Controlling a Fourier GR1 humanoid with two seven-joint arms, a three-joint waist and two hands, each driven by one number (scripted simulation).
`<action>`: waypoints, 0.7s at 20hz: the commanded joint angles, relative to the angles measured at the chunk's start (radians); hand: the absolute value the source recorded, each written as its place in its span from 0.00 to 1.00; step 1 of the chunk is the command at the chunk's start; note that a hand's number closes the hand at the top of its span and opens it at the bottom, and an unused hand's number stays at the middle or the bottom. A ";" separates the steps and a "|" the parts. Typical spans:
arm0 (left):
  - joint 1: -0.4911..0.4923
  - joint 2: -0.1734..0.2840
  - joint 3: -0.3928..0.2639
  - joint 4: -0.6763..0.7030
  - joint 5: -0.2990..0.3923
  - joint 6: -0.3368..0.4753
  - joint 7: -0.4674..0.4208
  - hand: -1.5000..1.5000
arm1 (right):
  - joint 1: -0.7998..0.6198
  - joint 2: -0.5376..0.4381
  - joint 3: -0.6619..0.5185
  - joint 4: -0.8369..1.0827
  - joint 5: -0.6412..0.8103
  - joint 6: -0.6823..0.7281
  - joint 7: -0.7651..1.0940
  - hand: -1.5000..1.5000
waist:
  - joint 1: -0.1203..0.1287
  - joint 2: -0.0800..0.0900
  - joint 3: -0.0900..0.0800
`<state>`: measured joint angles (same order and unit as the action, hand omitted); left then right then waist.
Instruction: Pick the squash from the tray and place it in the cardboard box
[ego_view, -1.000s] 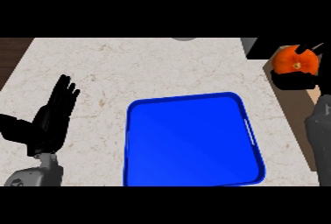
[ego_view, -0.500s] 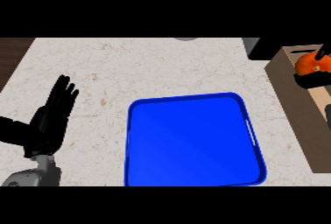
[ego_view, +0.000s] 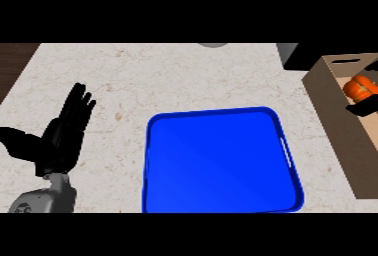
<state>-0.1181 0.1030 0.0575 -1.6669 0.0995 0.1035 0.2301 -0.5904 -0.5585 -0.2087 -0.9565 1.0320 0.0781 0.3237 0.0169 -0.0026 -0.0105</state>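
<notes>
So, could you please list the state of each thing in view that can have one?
Blue plastic tray: nothing on it, flat on the counter.
Orange squash: over the box opening, dropping from the right hand.
Brown cardboard box: open-topped, at the counter's right edge.
Left hand: open, resting at the left.
Right hand: opening to let go of the squash, mostly out of view.

My left hand rests open at the near left, fingers straight and pointing far. My right hand barely shows at the right edge.
</notes>
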 joint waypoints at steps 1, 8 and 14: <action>-0.039 -0.001 0.018 0.067 -0.004 0.001 -0.038 0.50 | -0.033 0.030 -0.039 0.141 -0.016 -0.171 -0.111 0.00 | 0.000 0.011 0.012; 0.043 0.002 -0.005 -0.046 -0.006 -0.001 0.003 0.50 | -0.035 0.028 -0.213 0.005 -0.213 -0.408 -0.325 0.00 | 0.000 0.003 0.014; -0.017 0.005 0.016 0.025 -0.003 -0.001 -0.017 0.50 | -0.115 0.099 -0.339 -0.018 -0.456 -0.314 -0.308 0.00 | -0.017 0.002 0.012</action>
<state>-0.1220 0.1151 0.0819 -1.6495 0.1127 0.0910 0.2192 -0.6501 -0.4864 -0.4668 -0.9654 0.7059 -0.2522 0.0191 0.0025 0.0000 0.0002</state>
